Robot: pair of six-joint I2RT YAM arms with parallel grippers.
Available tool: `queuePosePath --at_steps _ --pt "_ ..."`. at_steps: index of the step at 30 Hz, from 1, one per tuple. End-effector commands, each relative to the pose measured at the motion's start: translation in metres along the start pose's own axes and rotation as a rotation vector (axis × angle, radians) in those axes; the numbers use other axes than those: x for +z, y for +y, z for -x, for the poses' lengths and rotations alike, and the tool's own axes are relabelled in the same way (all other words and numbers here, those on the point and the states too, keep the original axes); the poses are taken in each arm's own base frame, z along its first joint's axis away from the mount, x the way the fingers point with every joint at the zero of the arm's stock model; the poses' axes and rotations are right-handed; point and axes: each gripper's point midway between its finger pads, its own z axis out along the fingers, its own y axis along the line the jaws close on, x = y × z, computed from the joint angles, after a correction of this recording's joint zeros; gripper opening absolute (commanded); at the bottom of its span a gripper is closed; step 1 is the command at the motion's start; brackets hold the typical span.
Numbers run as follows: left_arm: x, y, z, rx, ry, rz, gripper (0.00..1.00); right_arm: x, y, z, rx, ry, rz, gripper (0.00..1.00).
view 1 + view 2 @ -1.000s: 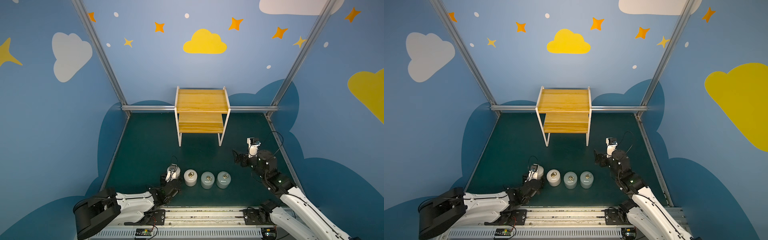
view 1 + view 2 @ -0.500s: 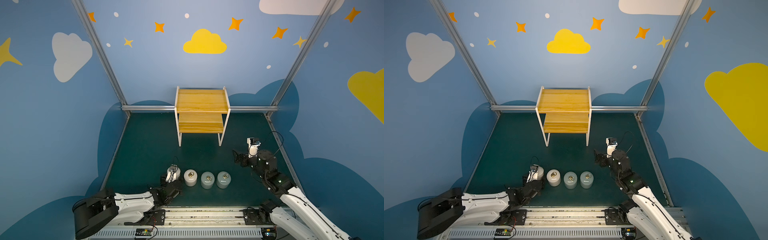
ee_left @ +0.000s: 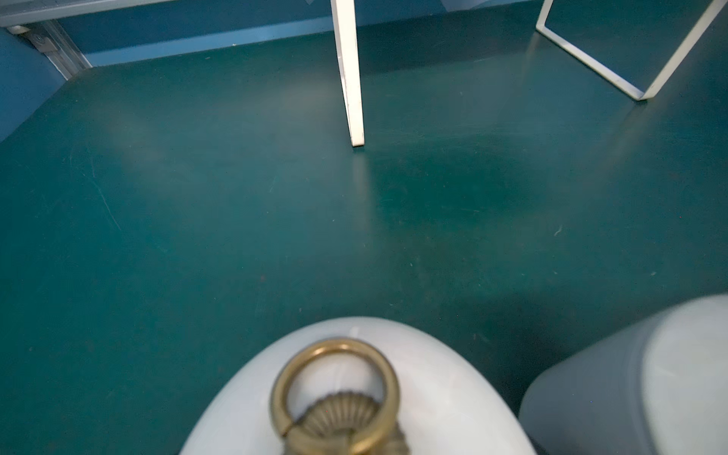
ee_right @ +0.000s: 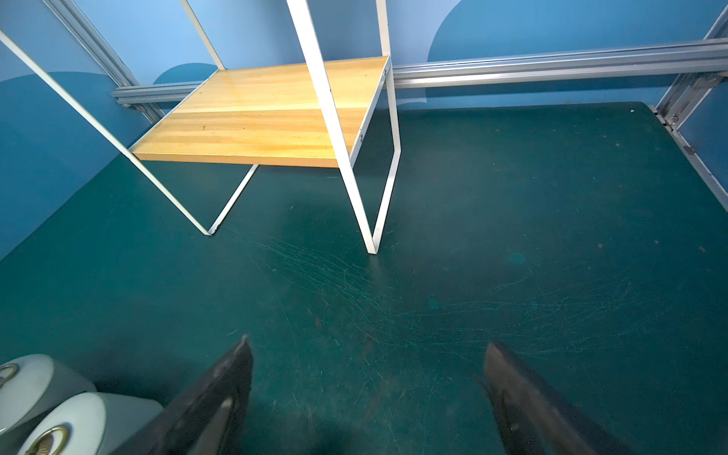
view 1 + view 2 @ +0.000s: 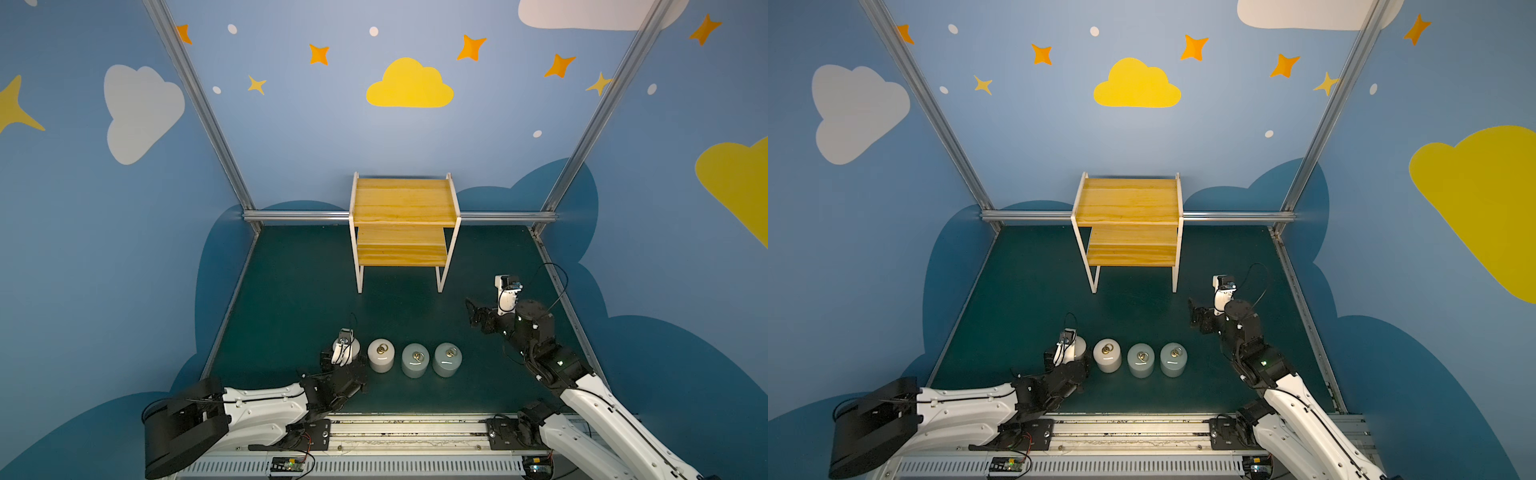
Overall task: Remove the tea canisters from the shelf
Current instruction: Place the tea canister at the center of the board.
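Observation:
Four tea canisters stand in a row on the green floor near the front: two white ones (image 5: 381,356) (image 5: 348,348) on the left, two pale blue-grey ones (image 5: 415,361) (image 5: 447,360) on the right. My left gripper (image 5: 341,362) is at the leftmost white canister (image 3: 433,394), whose brass ring (image 3: 335,386) shows at the bottom of the left wrist view. Its fingers are hidden there. My right gripper (image 4: 366,342) hovers open over bare floor, right of the row (image 5: 1194,316). The shelf (image 5: 405,224) at the back has both wooden boards bare (image 4: 268,118).
The white shelf legs (image 3: 350,78) stand on the floor behind the canisters. Aluminium rails (image 5: 299,215) edge the back of the floor and the blue walls close in on both sides. The arms' base rail (image 5: 407,432) runs along the front.

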Motion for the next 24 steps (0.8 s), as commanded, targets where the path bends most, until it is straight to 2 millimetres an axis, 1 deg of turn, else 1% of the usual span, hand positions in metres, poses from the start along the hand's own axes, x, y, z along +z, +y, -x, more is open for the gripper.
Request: queuePosePath --at_steps 1,6,12,19,24 --pt "-0.0014 0.0003 0.0042 -0.011 -0.004 0.013 0.84 -0.0015 -0.0023 -0.0025 0.008 -0.003 -0.003 0.94" --pt "-0.0051 0.0039 0.0012 -0.039 0.006 0.022 0.84 -0.0016 -0.0023 -0.0023 0.009 -0.004 -0.003 0.94" --pt "-0.0088 0.0047 0.0026 -0.036 -0.002 0.025 0.84 0.0 -0.0015 -0.004 0.01 0.002 0.001 0.94" --pt "-0.0101 0.0035 -0.0022 -0.06 0.018 0.018 0.84 0.0001 -0.0021 -0.0046 0.014 0.002 0.001 0.94" --pt "-0.0113 0.0008 -0.0004 -0.07 0.016 0.011 0.84 -0.0004 -0.0028 -0.0046 0.014 0.001 -0.002 0.94"
